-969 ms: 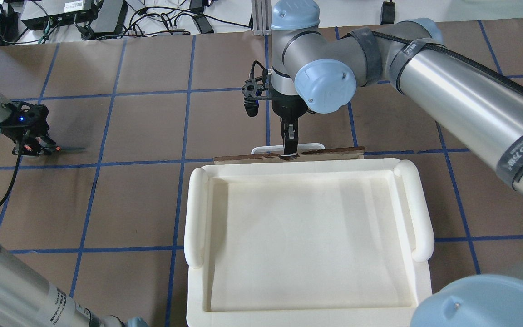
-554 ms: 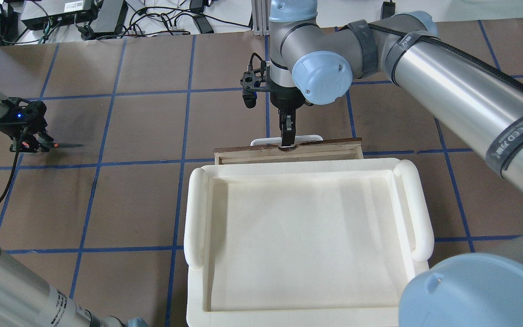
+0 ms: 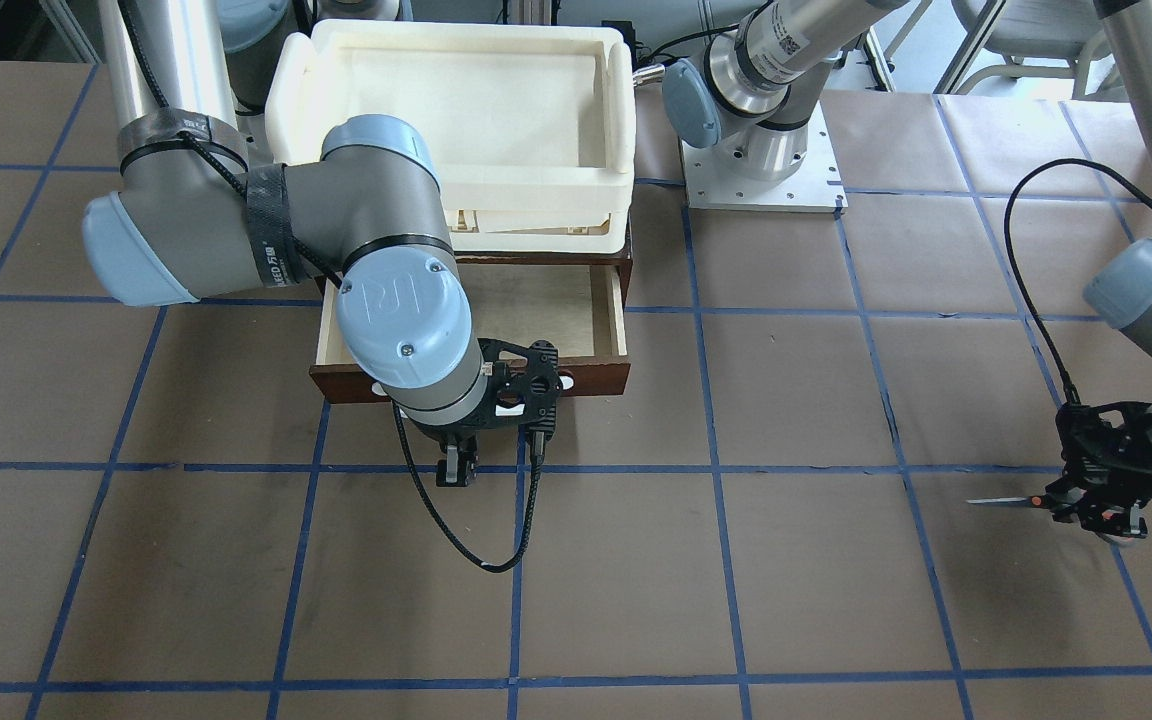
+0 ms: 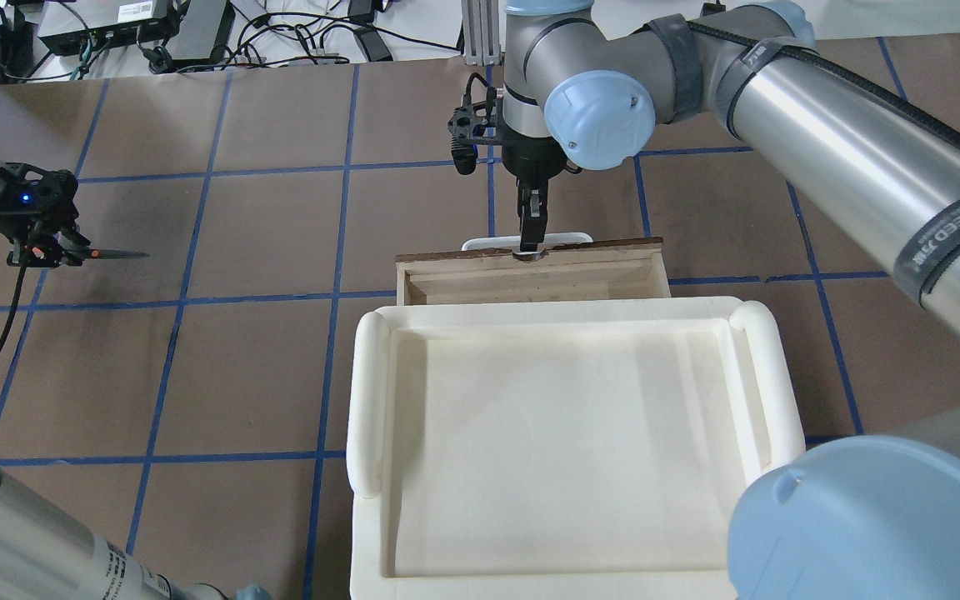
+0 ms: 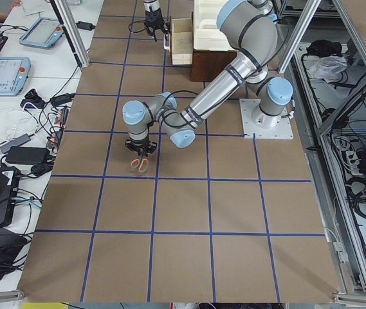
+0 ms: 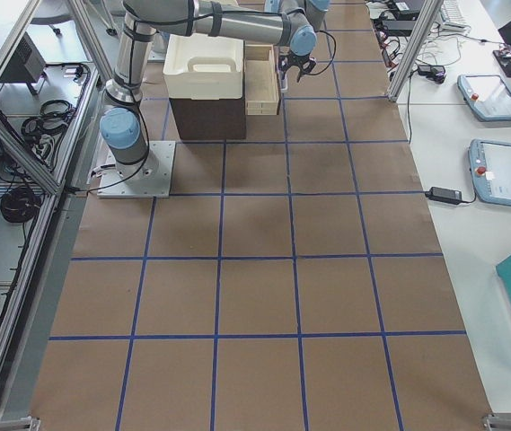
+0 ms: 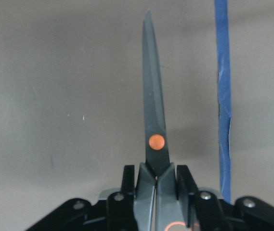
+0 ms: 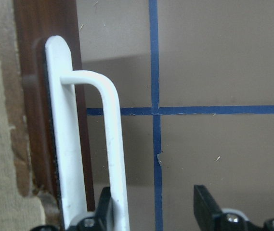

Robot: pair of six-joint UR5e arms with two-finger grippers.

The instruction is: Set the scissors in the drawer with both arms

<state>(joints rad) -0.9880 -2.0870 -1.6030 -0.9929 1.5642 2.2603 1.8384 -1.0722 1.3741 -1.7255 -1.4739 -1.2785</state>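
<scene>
We see a worktop [image 4: 263, 233] covered with brown paper and divided by blue tape lines. White side tables [image 5: 35, 122] carry cables and control tablets [image 6: 506, 171].

The left tool [image 4: 63, 248] pinches the scissors [image 7: 155, 110] at the handles. The blades are shut together and lie level, well apart from the drawer [image 3: 536, 310].

The drawer stands partly open under a cream tray [image 4: 367, 400]. The right tool [image 4: 530, 240] has its fingers spread around the white handle [image 8: 112, 144], and the bar lies against one finger [image 8: 104, 207].
</scene>
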